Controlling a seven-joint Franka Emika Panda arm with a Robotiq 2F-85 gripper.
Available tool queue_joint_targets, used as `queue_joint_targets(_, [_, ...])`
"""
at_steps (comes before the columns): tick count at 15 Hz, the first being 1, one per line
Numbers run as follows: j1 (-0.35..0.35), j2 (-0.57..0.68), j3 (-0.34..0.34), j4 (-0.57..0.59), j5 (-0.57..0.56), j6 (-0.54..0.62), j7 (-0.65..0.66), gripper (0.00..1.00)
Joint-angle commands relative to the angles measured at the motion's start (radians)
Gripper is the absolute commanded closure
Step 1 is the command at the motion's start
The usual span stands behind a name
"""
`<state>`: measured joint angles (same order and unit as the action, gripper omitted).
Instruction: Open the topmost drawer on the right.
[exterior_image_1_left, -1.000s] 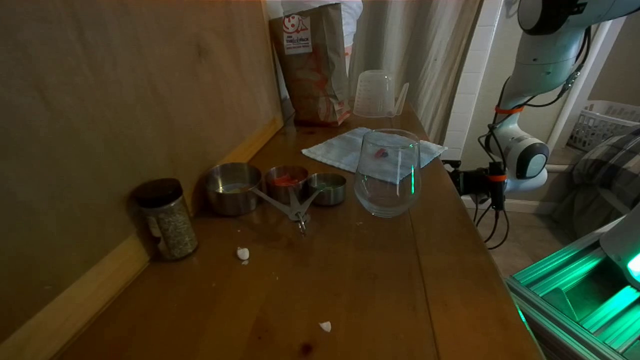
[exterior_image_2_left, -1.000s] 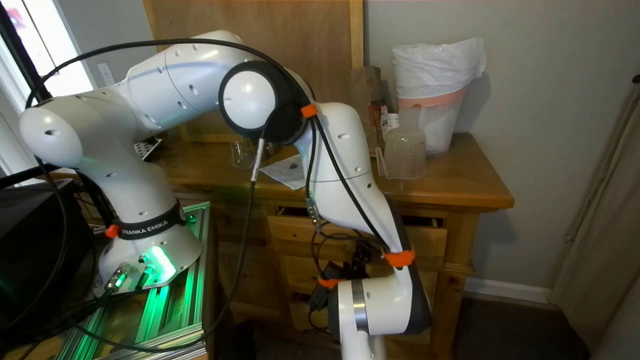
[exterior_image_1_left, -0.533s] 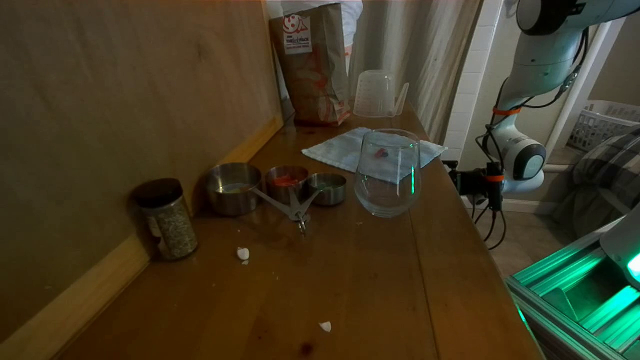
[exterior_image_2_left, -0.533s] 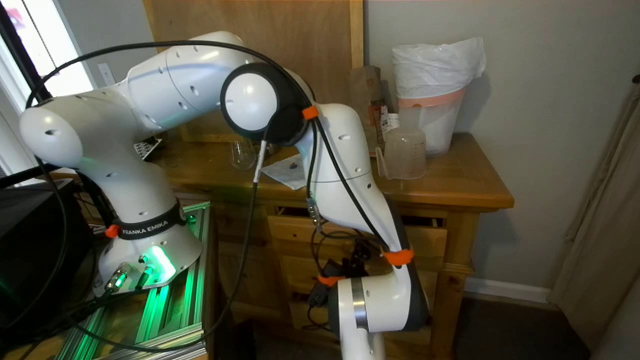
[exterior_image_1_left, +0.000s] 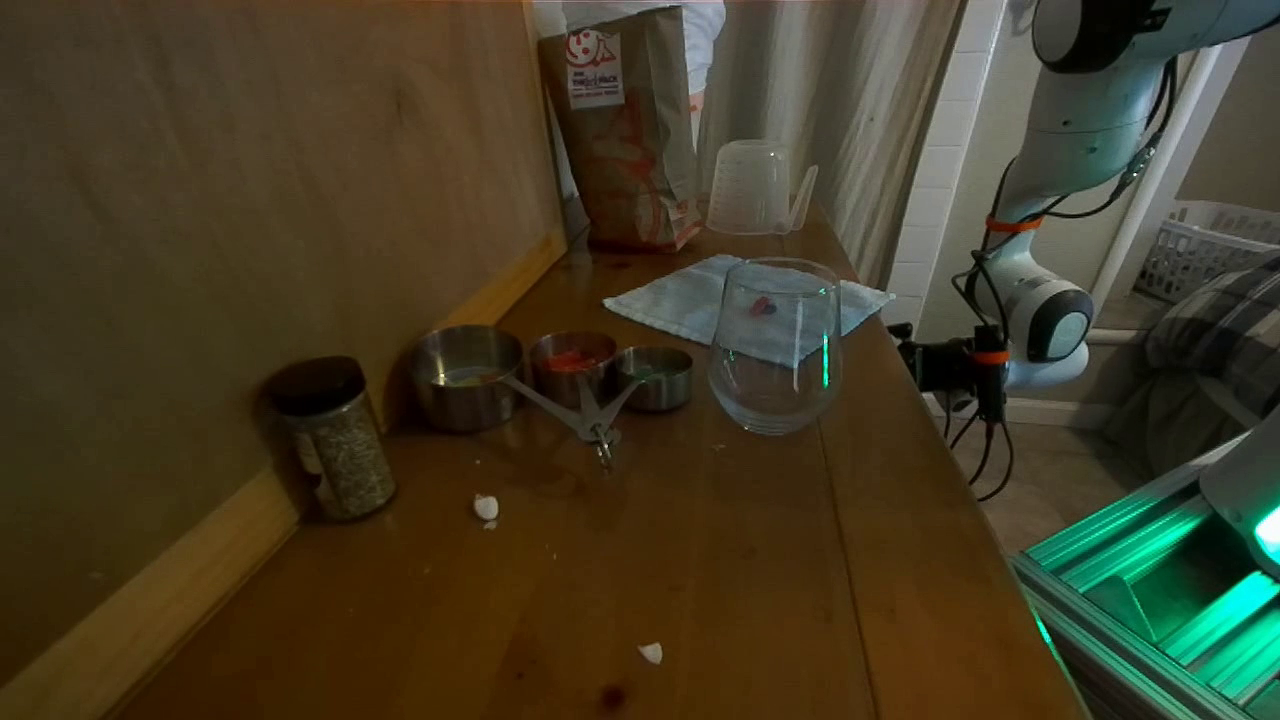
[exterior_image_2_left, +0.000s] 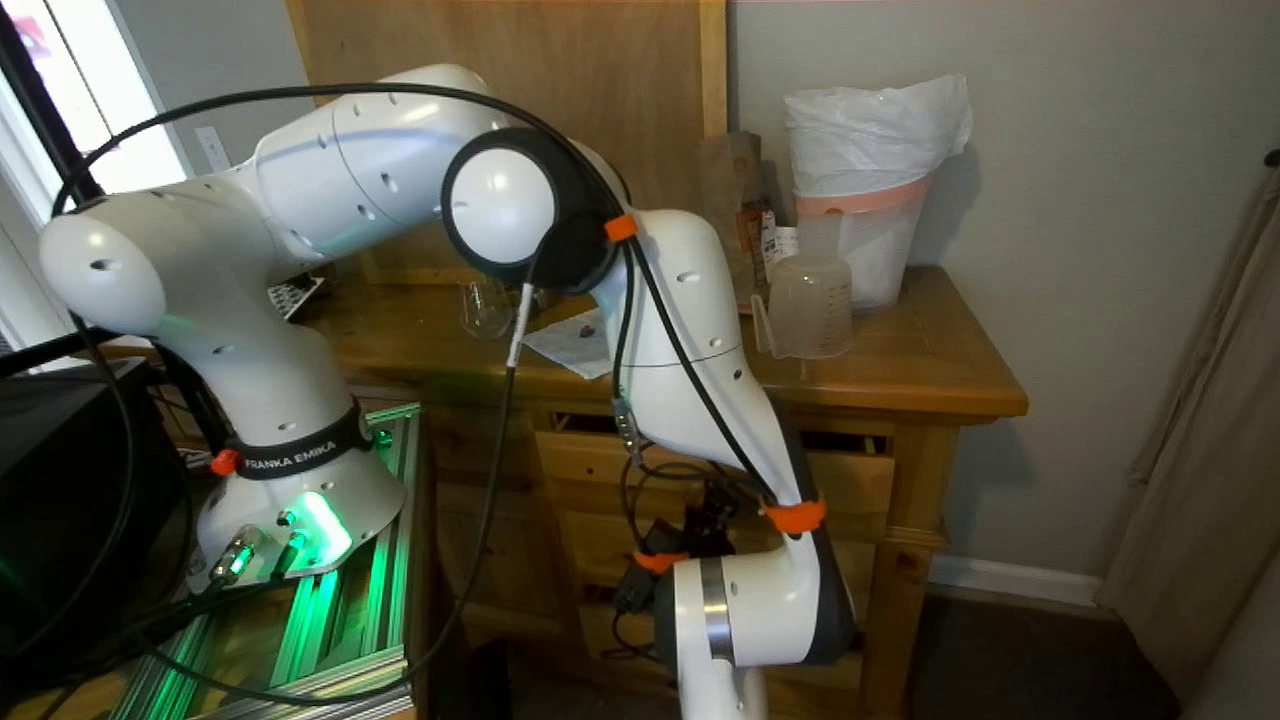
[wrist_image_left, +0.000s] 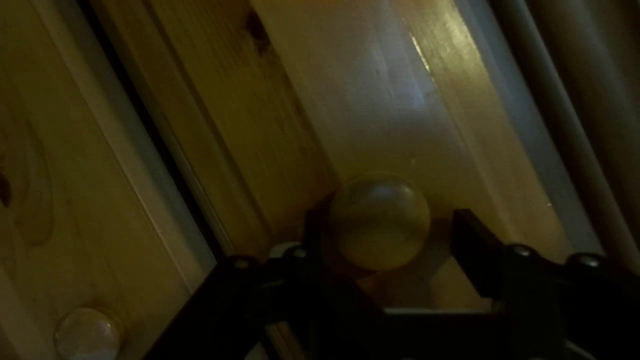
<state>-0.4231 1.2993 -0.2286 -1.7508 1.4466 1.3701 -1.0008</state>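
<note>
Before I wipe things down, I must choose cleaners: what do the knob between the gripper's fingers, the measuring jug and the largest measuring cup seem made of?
Knob: probably varnished wood; yellow-brown with a soft sheen, though dimly lit.
Measuring jug: likely plastic, frosted; cloudy but translucent.
Largest measuring cup: metal, perhaps stainless steel, satin; grey with soft reflections.

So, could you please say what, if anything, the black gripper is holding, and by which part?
Nothing is held: in the wrist view, the black gripper stands open astride the round brown wooden knob, with a gap on one side.
</note>
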Motion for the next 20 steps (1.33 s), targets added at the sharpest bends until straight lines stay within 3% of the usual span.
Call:
queue_joint_targets(1, [0.003,-0.002,-0.003,-0.002,0.003,-0.02,0.028,0.17])
queue_joint_targets(4, [0.004,-0.005,-0.004,-0.005,0.003,-0.021,0.031,0.3])
queue_joint_targets(6, [0.003,-0.005,-0.003,-0.006,0.004,-0.022,0.032,0.55])
queue_joint_targets(9, [0.003,0.0,-0.005,-0.007,0.005,-0.014,0.032,0.75])
queue_joint_targets(20, [-0.007,-0.027,-0.024,-0.039,0.004,-0.013,0.016,0.76])
